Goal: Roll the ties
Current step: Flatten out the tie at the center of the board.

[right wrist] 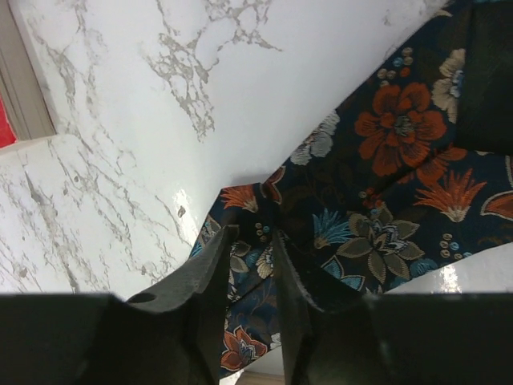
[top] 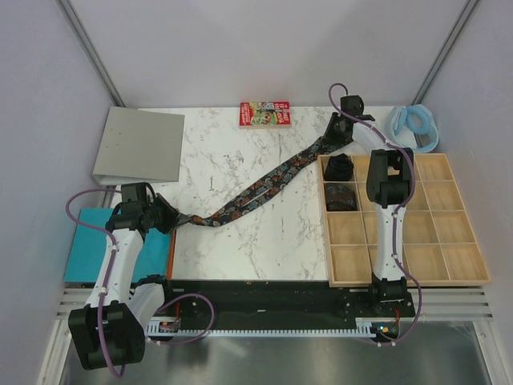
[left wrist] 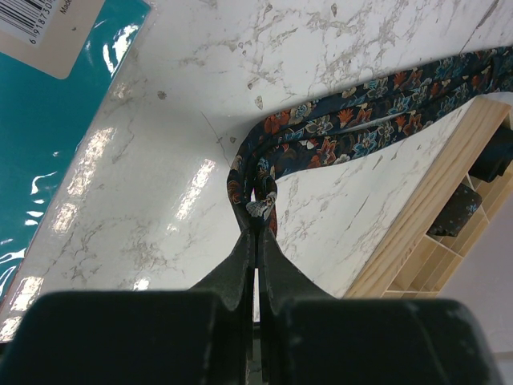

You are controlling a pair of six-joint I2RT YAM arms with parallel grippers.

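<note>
A long dark floral tie (top: 264, 186) runs diagonally across the marble table, stretched between both grippers. My left gripper (top: 178, 218) is shut on its narrow end, which folds into a loop at the fingertips in the left wrist view (left wrist: 258, 227); the strip (left wrist: 361, 108) runs off to the upper right. My right gripper (top: 335, 133) is at the wide end, and its jaws (right wrist: 255, 238) are closing on a fold of the floral cloth (right wrist: 385, 184). Two rolled ties (top: 340, 167) (top: 341, 196) sit in the wooden tray's left compartments.
The wooden compartment tray (top: 425, 241) lies at the right, and its edge shows in the left wrist view (left wrist: 413, 220). A red printed box (top: 264, 113) is at the back. A pale blue ring (top: 415, 124) is at the back right. A grey board (top: 140, 144) and a teal pad (top: 92, 245) lie at the left.
</note>
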